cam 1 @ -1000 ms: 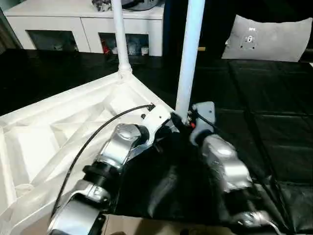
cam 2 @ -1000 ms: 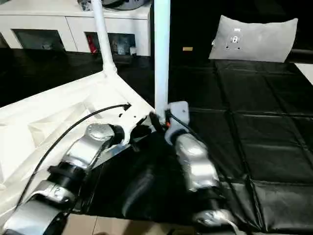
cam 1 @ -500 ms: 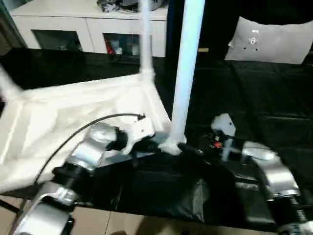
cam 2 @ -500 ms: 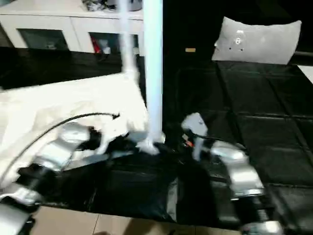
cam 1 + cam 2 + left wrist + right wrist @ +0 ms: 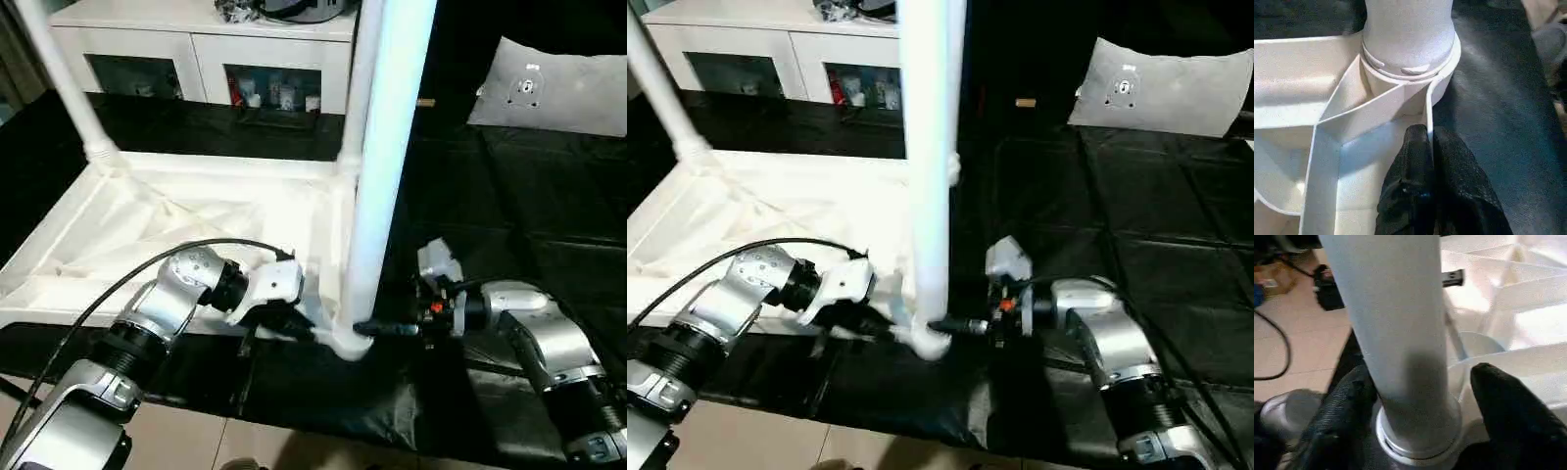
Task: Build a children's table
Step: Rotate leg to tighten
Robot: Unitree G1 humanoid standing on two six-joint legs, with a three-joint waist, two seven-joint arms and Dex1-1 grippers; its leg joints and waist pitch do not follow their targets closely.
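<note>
The white table top (image 5: 196,211) lies upside down on the black mat, ribbed underside up. Three white legs stand in its corner sockets: the near right leg (image 5: 387,166), the far right leg (image 5: 358,88) and the far left leg (image 5: 59,88). My left gripper (image 5: 1426,132) is shut on the thin rim wall right beside the near right socket (image 5: 1405,73). At the foot of the near leg (image 5: 1400,333), my right gripper (image 5: 1420,377) is open. One finger (image 5: 1347,401) lies against the tube. The other finger (image 5: 1508,406) stands a little off it.
A white cabinet (image 5: 196,49) with shelves runs along the back. A grey cushion (image 5: 558,93) lies at the far right on the black mat (image 5: 529,215). The mat's front edge meets tan floor (image 5: 196,441) just below my arms. A black cable (image 5: 127,284) loops over my left forearm.
The table top has swung round with my left gripper on its rim, bringing the near corner and leg closer. My right gripper drew off the leg and now straddles its foot.
</note>
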